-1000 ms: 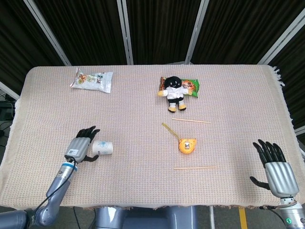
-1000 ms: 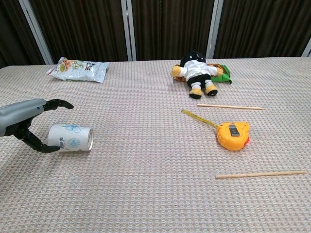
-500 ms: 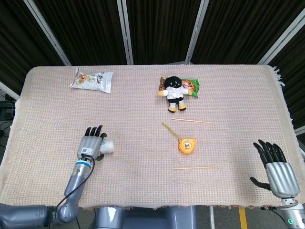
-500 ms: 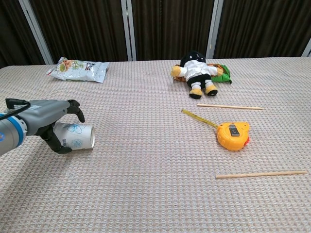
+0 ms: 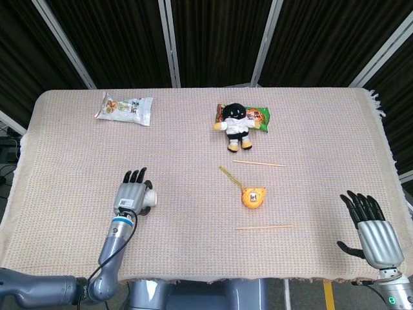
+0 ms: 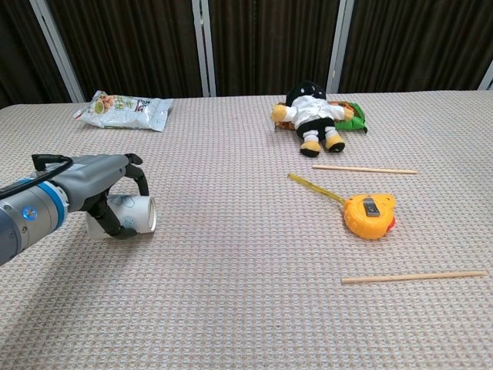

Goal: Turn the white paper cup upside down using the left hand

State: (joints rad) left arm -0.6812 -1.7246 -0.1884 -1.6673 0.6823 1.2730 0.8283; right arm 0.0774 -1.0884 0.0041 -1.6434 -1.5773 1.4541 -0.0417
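The white paper cup [image 6: 137, 215] lies on its side at the front left of the table, its open mouth facing right. My left hand [image 6: 106, 190] covers it from the left, with only the index finger curled down the far side and the thumb hooked around the near side. From the head view only the cup's mouth end shows past the left hand [image 5: 131, 195]. My right hand [image 5: 370, 224] hovers by the table's front right edge, fingers spread and holding nothing.
A snack bag [image 5: 126, 107] lies at the back left. A plush toy [image 5: 235, 124] rests on a green packet [image 5: 260, 116] at the back centre. An orange tape measure [image 6: 370, 215] sits between two wooden sticks [image 6: 364, 169] [image 6: 414, 277].
My left hand slid right from beside the cup to over it, and its index finger and thumb closed around the cup. The cup shifted slightly right. The right hand barely moved.
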